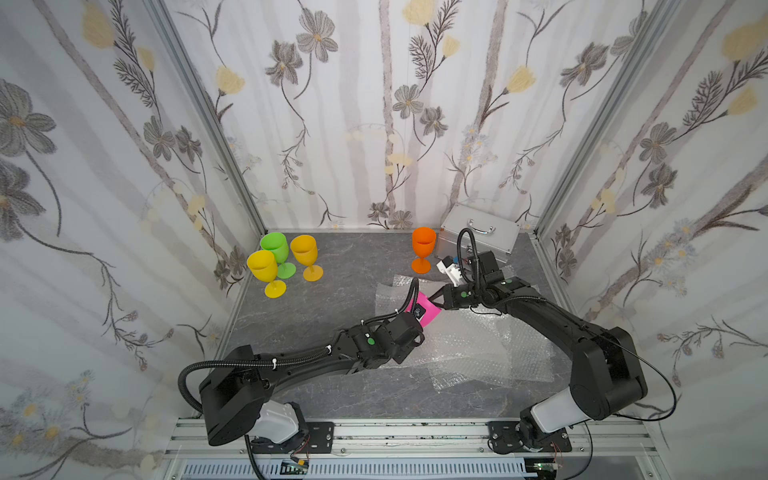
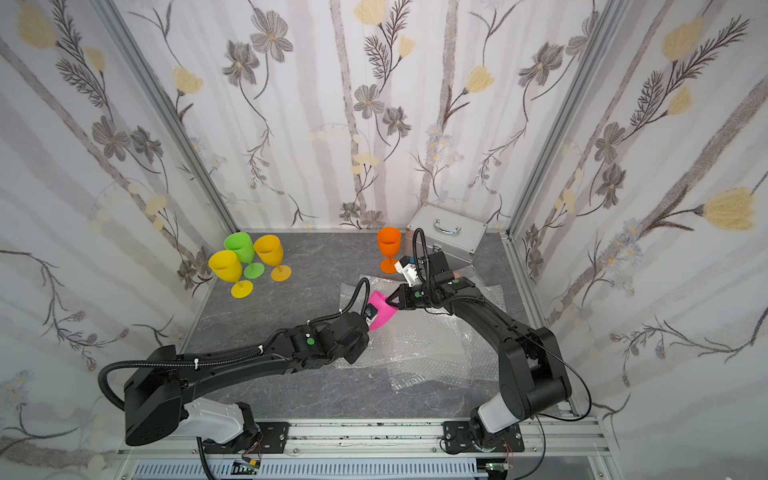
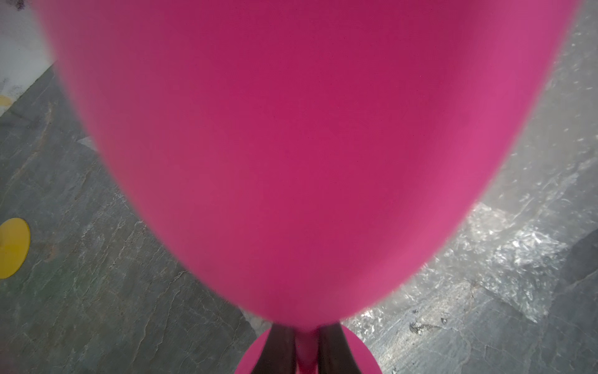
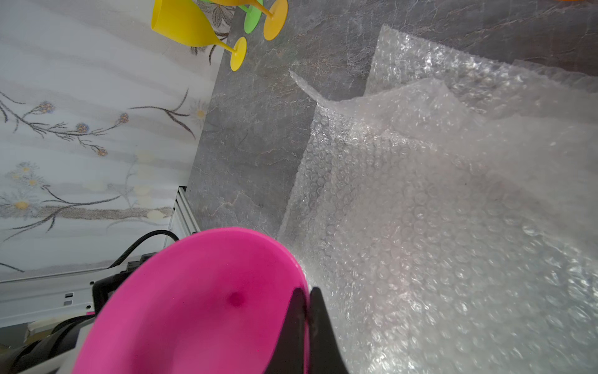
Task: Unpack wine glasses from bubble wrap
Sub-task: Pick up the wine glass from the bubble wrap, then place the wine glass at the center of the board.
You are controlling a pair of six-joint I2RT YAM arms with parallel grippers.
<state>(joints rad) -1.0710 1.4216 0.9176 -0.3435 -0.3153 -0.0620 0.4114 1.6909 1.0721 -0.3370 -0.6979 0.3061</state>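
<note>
A pink wine glass (image 1: 428, 306) (image 2: 380, 311) hangs tilted above the table's middle, free of wrap. My left gripper (image 3: 306, 333) is shut on its thin stem, a dark finger on each side, with the round foot behind. The bowl (image 3: 291, 145) fills the left wrist view. My right gripper (image 4: 307, 291) (image 1: 436, 297) is shut on the bowl's rim (image 4: 301, 275), one finger inside and one outside. Flat, crinkled bubble wrap (image 1: 478, 345) (image 4: 437, 210) lies below. Green (image 1: 274, 245), yellow (image 1: 262, 266) and amber (image 1: 304, 249) wine glasses stand upright at the back left; an orange one (image 1: 424, 243) stands at the back.
A silver case (image 1: 482, 232) with a handle sits in the back right corner, close behind the right arm's wrist. A small white part of the right arm shows between the orange glass and the case. Flowered walls close in the left, back and right sides.
</note>
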